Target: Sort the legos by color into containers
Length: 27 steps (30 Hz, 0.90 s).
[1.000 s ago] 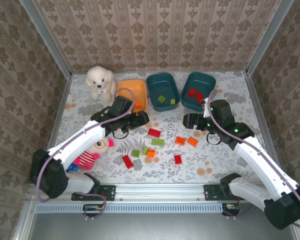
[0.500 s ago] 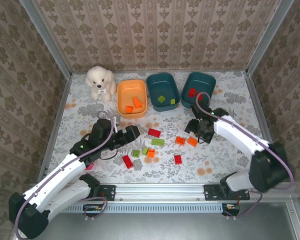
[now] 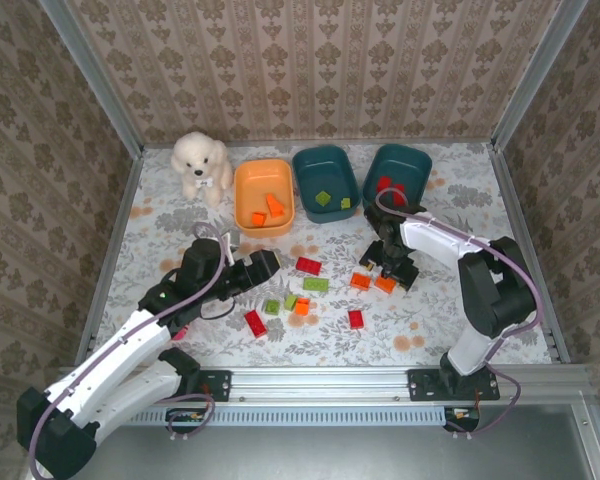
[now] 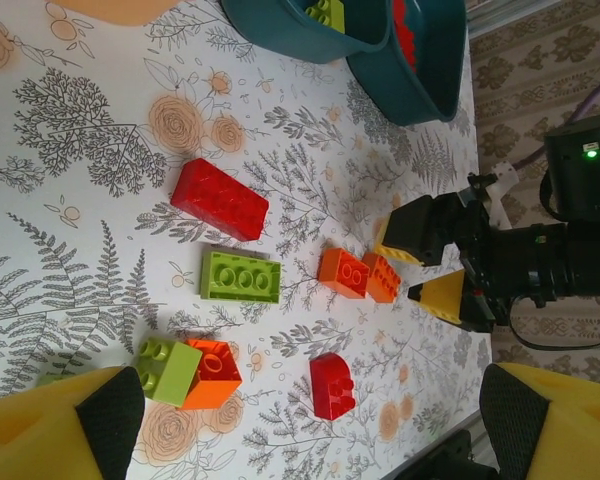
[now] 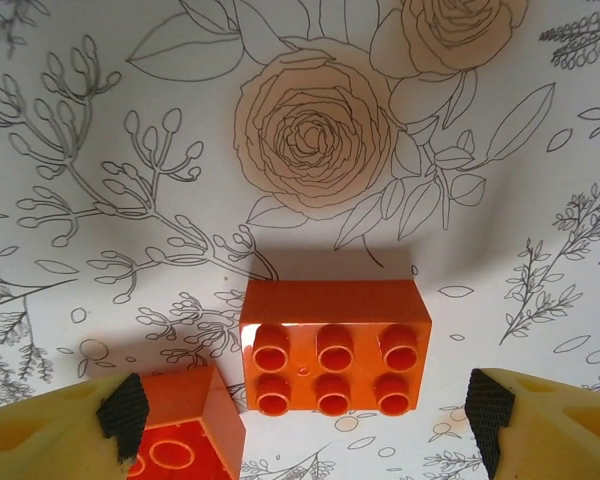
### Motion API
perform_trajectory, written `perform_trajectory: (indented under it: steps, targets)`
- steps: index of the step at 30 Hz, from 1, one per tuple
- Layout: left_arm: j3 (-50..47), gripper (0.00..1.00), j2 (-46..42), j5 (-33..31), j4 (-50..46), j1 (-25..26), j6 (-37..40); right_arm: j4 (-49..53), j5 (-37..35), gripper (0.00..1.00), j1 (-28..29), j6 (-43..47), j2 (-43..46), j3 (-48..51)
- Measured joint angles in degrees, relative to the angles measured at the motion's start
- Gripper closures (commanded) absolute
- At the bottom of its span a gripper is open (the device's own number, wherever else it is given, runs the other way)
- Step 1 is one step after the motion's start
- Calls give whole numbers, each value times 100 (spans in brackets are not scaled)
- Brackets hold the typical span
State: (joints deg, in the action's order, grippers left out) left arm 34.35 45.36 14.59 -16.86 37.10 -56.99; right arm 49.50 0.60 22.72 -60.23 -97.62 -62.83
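The right gripper (image 5: pixel 305 412) hung released above the surface (image 5: pixel 130 120), jaws straddling an orange six-stud brick (image 5: pixel 332 345) without touching it. Better to centre first, clear of the second orange brick (image 5: pixel 180 425) beside one finger, then pinch squarely. The left gripper (image 4: pixel 312 410) gaped too, empty.

Bright, even light comes from overhead. My right wrist view is sharp; a soft shadow edges the orange brick (image 5: pixel 335 345).

Legible text, labels, brands, numbers, signs: none. The legos (image 5: pixel 335 345), containers (image 3: pixel 242 185) and table (image 3: pixel 430 330) carry no readable lettering.
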Motion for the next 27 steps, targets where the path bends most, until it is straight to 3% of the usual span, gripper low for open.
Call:
perform_trajectory:
  steps: [6, 13, 20, 27]
  targets:
    - [0, 9, 0, 0, 90, -2, 0, -369, 203, 29, -118, -2, -216, 407]
    - [0, 11, 153, 24, 249, -2, 0, -452, 273, 56, -186, 136, -179, 422]
    - [0, 11, 254, -240, 522, -2, -39, -435, -146, 57, -188, 616, 232, 74]
    - [2, 11, 452, -693, 1150, -127, -195, -352, -496, 57, -501, 1554, 85, -2031]
